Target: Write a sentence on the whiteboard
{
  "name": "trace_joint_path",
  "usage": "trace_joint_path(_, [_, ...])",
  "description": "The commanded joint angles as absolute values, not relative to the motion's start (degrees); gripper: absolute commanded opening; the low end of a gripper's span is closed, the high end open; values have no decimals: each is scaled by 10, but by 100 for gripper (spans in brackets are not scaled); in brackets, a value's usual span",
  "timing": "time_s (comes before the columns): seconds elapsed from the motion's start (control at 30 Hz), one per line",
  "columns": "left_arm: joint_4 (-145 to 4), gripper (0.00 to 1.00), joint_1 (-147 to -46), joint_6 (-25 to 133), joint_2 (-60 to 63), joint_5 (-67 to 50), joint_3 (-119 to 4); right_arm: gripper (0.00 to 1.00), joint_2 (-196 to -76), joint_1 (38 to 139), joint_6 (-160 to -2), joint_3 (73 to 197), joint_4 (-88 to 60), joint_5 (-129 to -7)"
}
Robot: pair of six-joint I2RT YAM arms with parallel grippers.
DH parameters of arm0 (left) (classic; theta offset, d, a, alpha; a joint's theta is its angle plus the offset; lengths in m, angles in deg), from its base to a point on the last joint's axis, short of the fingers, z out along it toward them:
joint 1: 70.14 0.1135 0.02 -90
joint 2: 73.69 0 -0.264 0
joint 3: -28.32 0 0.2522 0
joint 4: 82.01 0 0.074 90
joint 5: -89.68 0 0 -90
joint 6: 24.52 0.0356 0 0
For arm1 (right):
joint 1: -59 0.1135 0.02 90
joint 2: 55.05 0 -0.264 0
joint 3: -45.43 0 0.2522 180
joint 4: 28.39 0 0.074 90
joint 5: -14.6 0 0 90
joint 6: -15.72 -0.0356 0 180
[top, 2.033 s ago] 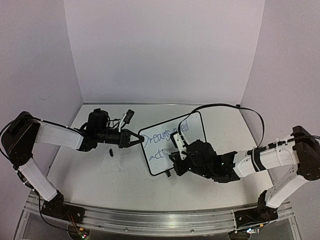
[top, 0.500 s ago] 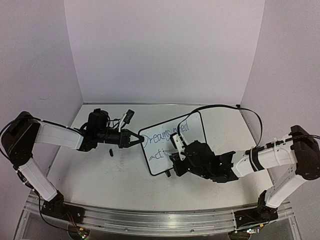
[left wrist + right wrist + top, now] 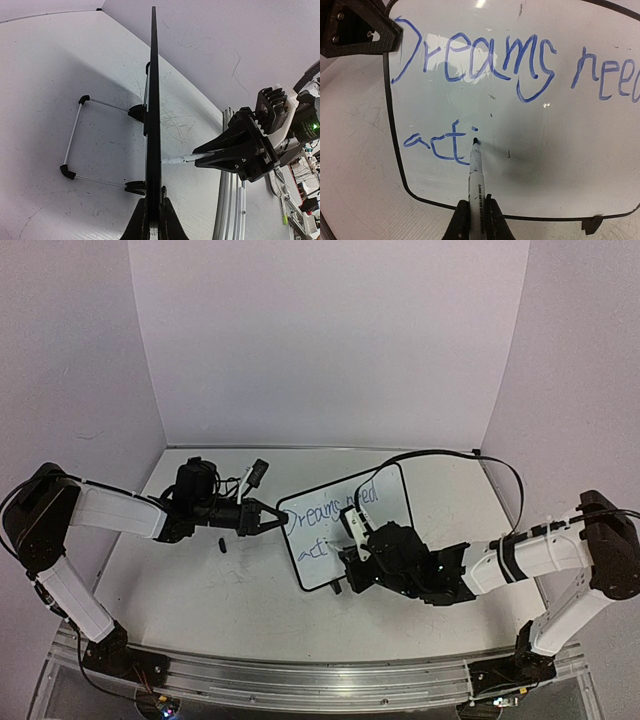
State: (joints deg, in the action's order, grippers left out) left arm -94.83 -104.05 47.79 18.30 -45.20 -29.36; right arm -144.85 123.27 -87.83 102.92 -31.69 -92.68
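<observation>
The whiteboard (image 3: 390, 502) stands tilted at mid table, black-framed. In the right wrist view the whiteboard (image 3: 545, 135) bears the sentence (image 3: 485, 60) in blue: "Dreams need", with "acti" below. My right gripper (image 3: 476, 212) is shut on a white marker (image 3: 475, 172), tip touching the board just under the dot of the "i". From above the right gripper (image 3: 352, 532) sits before the board. My left gripper (image 3: 154, 220) is shut on the board's edge (image 3: 152, 110), seen edge-on; it shows in the top view (image 3: 278, 519) at the board's left edge.
The board's wire stand (image 3: 75, 135) rests on the scuffed white tabletop (image 3: 250, 590). A small black cap-like object (image 3: 221, 544) lies left of the board. Purple walls enclose the back and sides. An aluminium rail (image 3: 320, 685) runs along the near edge.
The right gripper with the marker has shifted slightly left along the second line of writing. The left arm and the board have not moved.
</observation>
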Motion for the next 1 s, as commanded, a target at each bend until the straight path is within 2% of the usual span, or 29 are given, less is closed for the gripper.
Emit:
trace_joint_path(0.0, [-919,0,-1041,504,178,-451,-309,0,-1444,1234,-892,1027,-310,-937])
trace_joint_path(0.97, [-918,0,-1041,505,178,-449,-308,0,-1426,1243,-909,1008,-297,-931])
